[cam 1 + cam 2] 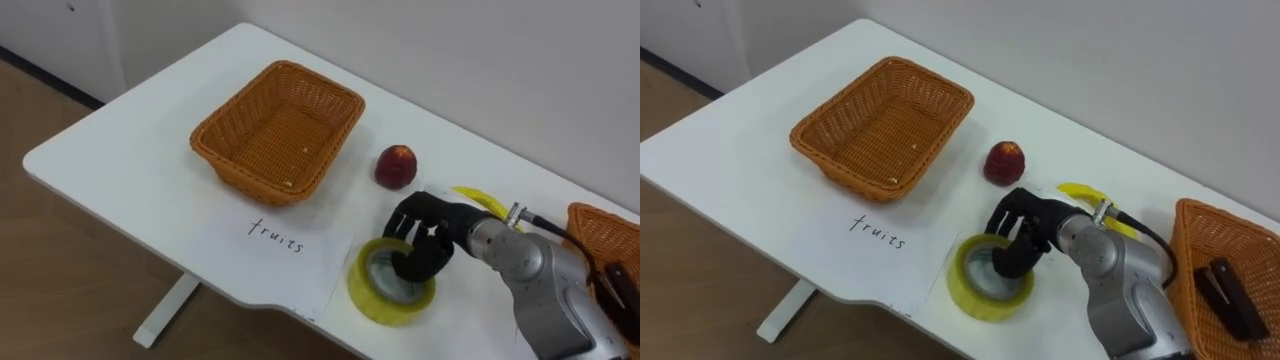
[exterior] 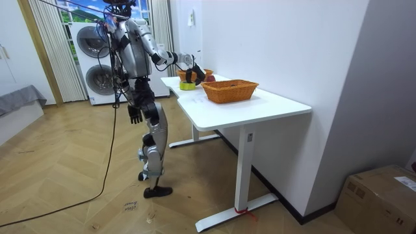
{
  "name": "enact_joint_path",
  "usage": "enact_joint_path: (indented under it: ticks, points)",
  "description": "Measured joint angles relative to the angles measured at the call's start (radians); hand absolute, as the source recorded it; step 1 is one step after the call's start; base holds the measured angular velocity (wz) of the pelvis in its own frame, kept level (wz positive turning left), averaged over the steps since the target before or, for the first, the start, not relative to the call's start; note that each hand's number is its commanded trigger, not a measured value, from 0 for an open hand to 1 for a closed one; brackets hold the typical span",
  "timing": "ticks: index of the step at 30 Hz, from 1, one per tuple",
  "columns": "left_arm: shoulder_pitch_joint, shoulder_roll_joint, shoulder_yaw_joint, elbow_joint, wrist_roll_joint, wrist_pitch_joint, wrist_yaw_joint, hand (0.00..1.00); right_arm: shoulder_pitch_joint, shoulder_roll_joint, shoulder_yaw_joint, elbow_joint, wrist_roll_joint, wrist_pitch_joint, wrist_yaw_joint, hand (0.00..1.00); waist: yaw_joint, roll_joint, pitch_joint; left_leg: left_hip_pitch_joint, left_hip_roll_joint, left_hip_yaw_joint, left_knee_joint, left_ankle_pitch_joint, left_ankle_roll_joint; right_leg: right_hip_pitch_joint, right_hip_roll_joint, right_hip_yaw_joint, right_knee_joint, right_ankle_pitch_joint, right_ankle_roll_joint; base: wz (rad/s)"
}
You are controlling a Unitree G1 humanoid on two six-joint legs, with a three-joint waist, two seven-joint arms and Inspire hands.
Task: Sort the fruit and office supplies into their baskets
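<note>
The right hand (image 1: 1028, 232) is gripping the yellow tape roll (image 1: 973, 292) on the white table (image 1: 730, 150), with fingers curling into its hole. A red apple (image 1: 1004, 162) is sitting near the fruit basket (image 1: 840, 172).

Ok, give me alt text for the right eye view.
The robot's right hand has its fingers curled into the yellow tape roll at the white table's near edge. Beyond it lies a red apple, then an empty wicker basket; a second basket at far right holds a dark object.
</note>
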Motion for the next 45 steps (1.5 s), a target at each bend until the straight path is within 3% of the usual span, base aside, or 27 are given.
enact_joint_path:
  ticks: [14,21,26,32,37,45]
  points:
    - [-0.001,0.000,0.001,0.002,-0.001,-0.008,0.000,0.00,0.003,0.000,-0.010,-0.015,-0.002,-0.003,0.024,1.00,-0.008,0.002,-0.0001,-0.001,-0.002,0.002,-0.001,0.000,0.000,0.003,0.001,0.013,0.000,0.000,0.000,0.00]
    - [0.005,-0.002,0.005,0.028,-0.021,-0.026,0.030,0.00,0.018,-0.002,-0.017,-0.058,-0.023,-0.016,0.026,1.00,-0.035,0.033,0.0034,0.007,-0.001,0.012,-0.005,0.001,0.001,0.005,0.001,0.024,0.000,0.000,0.000,-0.04]
    - [0.003,-0.015,0.040,0.036,-0.025,-0.033,0.055,0.00,0.034,-0.011,-0.115,-0.087,0.012,-0.044,-0.002,1.00,-0.068,0.046,0.0003,0.016,0.001,0.030,-0.016,0.002,0.002,0.000,0.002,0.045,0.001,0.000,0.000,-0.11]
    - [0.005,-0.024,0.045,0.041,-0.033,-0.069,0.081,0.00,0.034,-0.022,-0.231,-0.126,0.088,-0.069,-0.092,1.00,-0.109,0.049,-0.0052,0.051,0.014,0.071,-0.042,0.002,0.003,0.006,0.009,0.092,0.002,0.000,0.000,-0.19]
    - [0.013,-0.034,0.044,0.044,-0.033,-0.090,0.104,0.00,0.034,-0.030,-0.301,-0.191,0.174,-0.092,-0.162,1.00,-0.147,0.054,-0.0055,0.059,0.016,0.085,-0.049,0.002,0.003,0.005,0.010,0.102,0.003,0.000,0.000,-0.09]
    - [0.036,-0.037,0.044,0.074,-0.032,-0.093,0.094,0.00,0.035,-0.035,-0.400,-0.251,0.179,-0.113,-0.290,1.00,-0.199,0.075,-0.0070,0.058,0.019,0.114,-0.052,-0.001,0.006,-0.008,0.012,0.124,0.005,0.002,0.002,-0.09]
